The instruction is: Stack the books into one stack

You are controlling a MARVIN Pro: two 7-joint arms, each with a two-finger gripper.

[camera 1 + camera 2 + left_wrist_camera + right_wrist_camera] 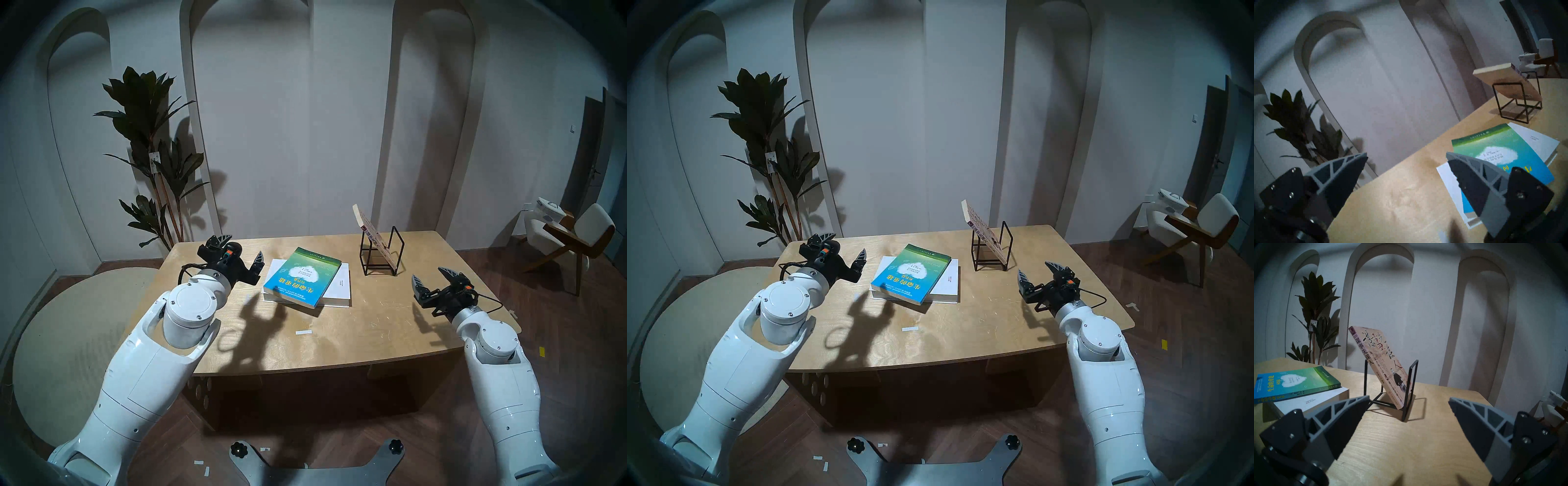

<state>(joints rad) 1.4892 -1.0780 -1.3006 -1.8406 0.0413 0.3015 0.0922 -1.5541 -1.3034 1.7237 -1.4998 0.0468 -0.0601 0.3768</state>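
Observation:
The blue-green paperback (302, 277) lies askew on the large white hardcover (340, 284) at the table's middle back. The beige-pink paperback (376, 238) leans tilted in the black wire rack (381, 253) to their right. It shows with black calligraphy in the right wrist view (1383, 365). My left gripper (242, 249) is open and empty, just left of the two stacked books. My right gripper (432, 279) is open and empty, in front and to the right of the rack. In the left wrist view the blue-green book (1500, 149) lies right of the gripper (1407, 156).
The wooden table (339, 332) has a small white tape strip (303, 332) in front of the books. A potted plant (152, 152) stands behind the left corner. A chair (570, 244) stands far right on the floor.

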